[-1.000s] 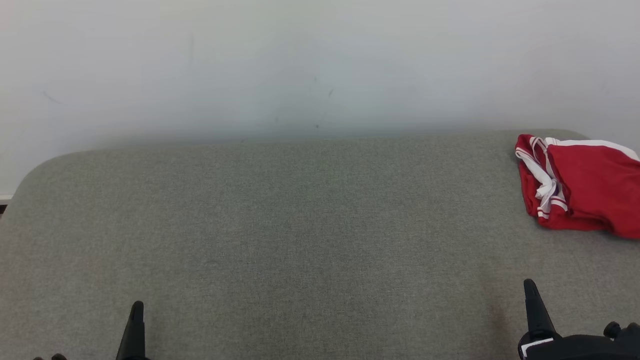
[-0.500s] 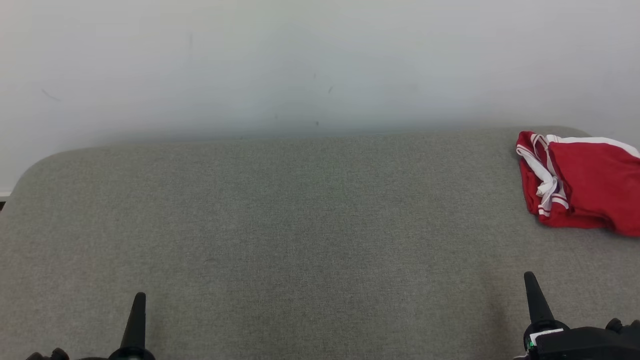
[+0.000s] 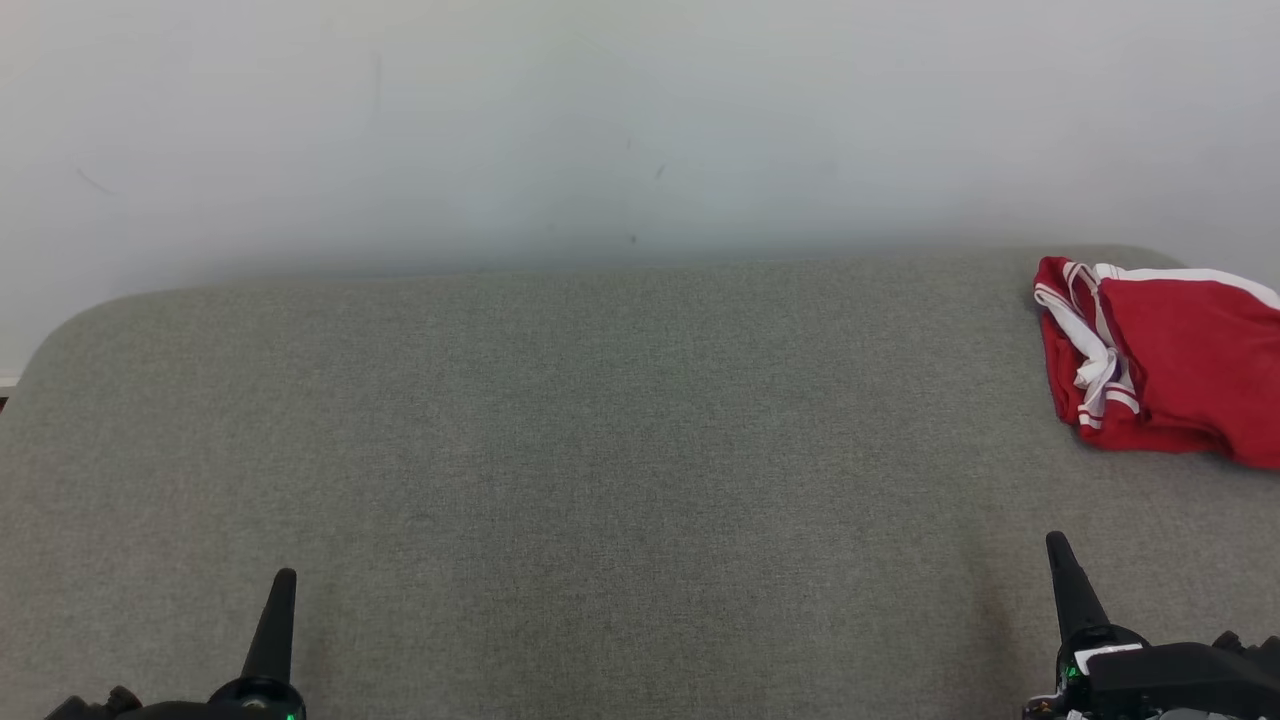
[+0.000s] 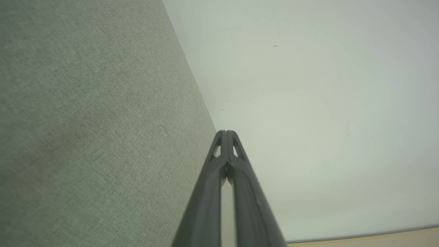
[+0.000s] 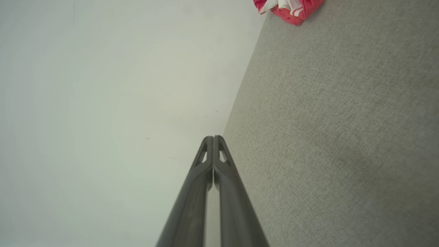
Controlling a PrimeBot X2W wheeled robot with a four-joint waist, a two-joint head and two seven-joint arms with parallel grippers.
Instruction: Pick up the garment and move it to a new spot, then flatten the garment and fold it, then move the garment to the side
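- One garment, a folded red fabric piece with white striped trim (image 3: 1185,355) (image 5: 291,10), lies at the far right of the one grey fabric-covered desk (image 3: 600,450), close to the plain white wall (image 3: 640,120).
- My left fingers (image 3: 283,592) (image 4: 221,135), two long dark ones, are clenched tip to tip on nothing, well apart from the garment.
- My right fingers (image 3: 1060,560) (image 5: 210,140), also two, are clenched and empty, nearer the garment but not touching it.

Grey fabric surface (image 3: 600,450): fine woven texture, rounded far-left corner, far edge meeting the wall. Wall (image 3: 640,120): plain, pale, with a few faint dark specks and scuffs. Tan strip (image 4: 377,238): below the wall, a dark line between them.
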